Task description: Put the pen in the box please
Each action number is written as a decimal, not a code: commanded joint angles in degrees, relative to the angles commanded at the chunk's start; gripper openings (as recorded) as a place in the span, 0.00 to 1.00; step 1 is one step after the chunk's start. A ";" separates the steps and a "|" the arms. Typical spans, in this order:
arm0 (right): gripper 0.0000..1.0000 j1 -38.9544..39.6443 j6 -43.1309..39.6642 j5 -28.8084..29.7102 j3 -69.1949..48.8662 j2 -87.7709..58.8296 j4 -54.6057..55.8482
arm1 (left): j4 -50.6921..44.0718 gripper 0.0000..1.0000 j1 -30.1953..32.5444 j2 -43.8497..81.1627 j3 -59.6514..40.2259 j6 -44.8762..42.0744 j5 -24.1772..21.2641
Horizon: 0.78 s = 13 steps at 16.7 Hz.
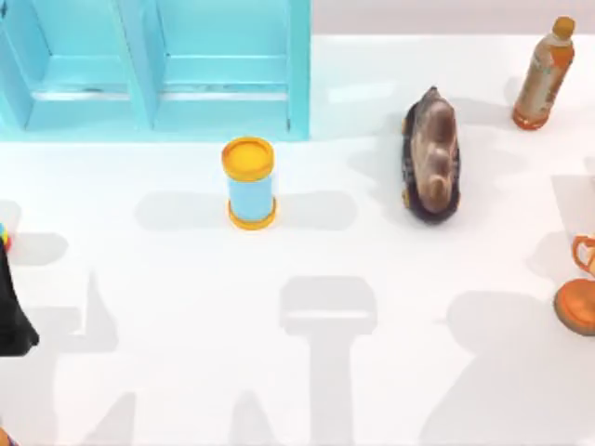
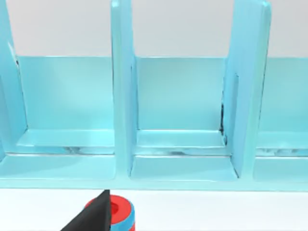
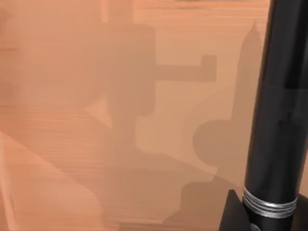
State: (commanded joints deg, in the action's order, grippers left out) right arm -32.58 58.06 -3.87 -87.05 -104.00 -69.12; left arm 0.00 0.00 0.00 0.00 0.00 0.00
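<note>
Pen (image 3: 276, 120) close against right tool, barrel running lengthwise from it; grip state unclear. Box (image 1: 158, 65) at bench's far left corner, nearer left arm.

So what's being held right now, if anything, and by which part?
The right hand appears to hold the slim black marker pen, gripped at its silver band. The contact itself is cut off at the picture's edge.
</note>
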 joint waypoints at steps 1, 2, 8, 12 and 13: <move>0.00 0.43 0.01 -0.06 0.15 0.13 0.26 | 0.00 1.00 0.00 0.00 0.00 0.00 0.00; 0.00 1.11 0.08 -0.24 0.47 0.34 0.77 | 0.00 1.00 0.00 0.00 0.00 0.00 0.00; 0.00 3.96 2.27 -3.97 4.66 1.85 7.79 | 0.00 1.00 0.00 0.00 0.00 0.00 0.00; 0.00 4.10 3.91 -5.31 8.69 1.76 12.50 | 0.00 1.00 0.00 0.00 0.00 0.00 0.00; 0.00 4.17 4.12 -4.64 9.81 1.43 13.19 | 0.00 1.00 0.00 0.00 0.00 0.00 0.00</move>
State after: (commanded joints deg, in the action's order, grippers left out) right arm -28.40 62.18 -8.51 -77.25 -102.57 -55.93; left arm 0.00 0.00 0.00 0.00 0.00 0.00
